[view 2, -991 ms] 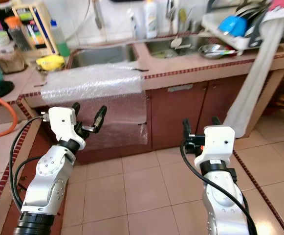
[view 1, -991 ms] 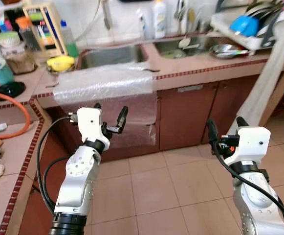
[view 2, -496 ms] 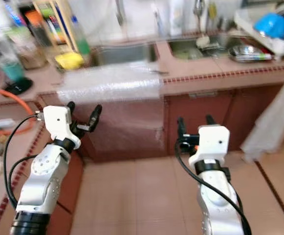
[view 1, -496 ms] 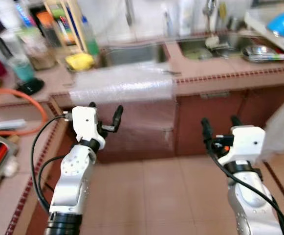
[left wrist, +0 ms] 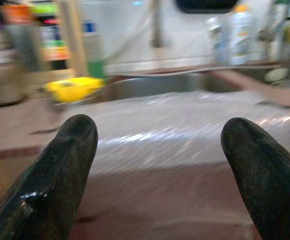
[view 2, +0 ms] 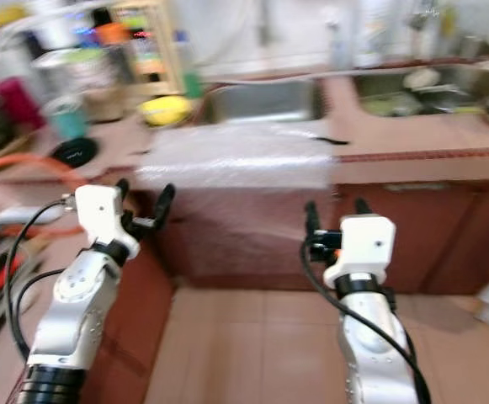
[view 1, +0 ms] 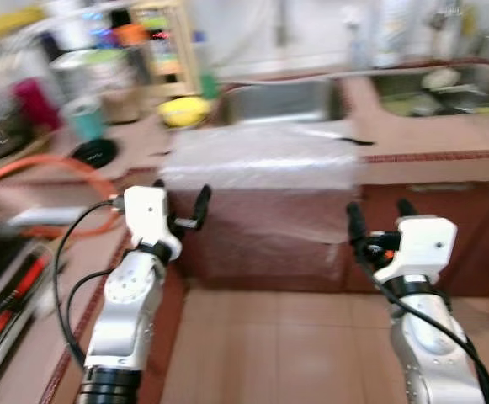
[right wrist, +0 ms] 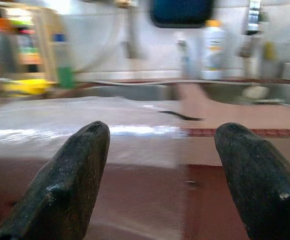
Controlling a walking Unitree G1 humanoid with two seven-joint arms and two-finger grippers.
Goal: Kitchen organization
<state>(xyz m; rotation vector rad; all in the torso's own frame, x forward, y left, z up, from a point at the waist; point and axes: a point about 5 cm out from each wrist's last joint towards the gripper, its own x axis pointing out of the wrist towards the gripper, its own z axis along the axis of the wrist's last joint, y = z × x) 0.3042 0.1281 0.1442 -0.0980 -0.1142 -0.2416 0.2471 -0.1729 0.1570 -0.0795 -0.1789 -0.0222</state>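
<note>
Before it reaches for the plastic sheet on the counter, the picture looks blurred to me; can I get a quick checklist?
1. Left gripper open, holding nothing: ok.
2. Right gripper open, holding nothing: ok.
3. Plastic sheet lies over the counter edge ahead: ok.
4. Grippers touching the sheet: not ok, both hang short of it.
5. View sharp: not ok, blurred.
6. Sheet free to lift: cannot tell.

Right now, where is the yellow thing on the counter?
The yellow object sits on the counter ahead and to the robot's left, just left of the sink, behind the bubble wrap sheet.
</note>
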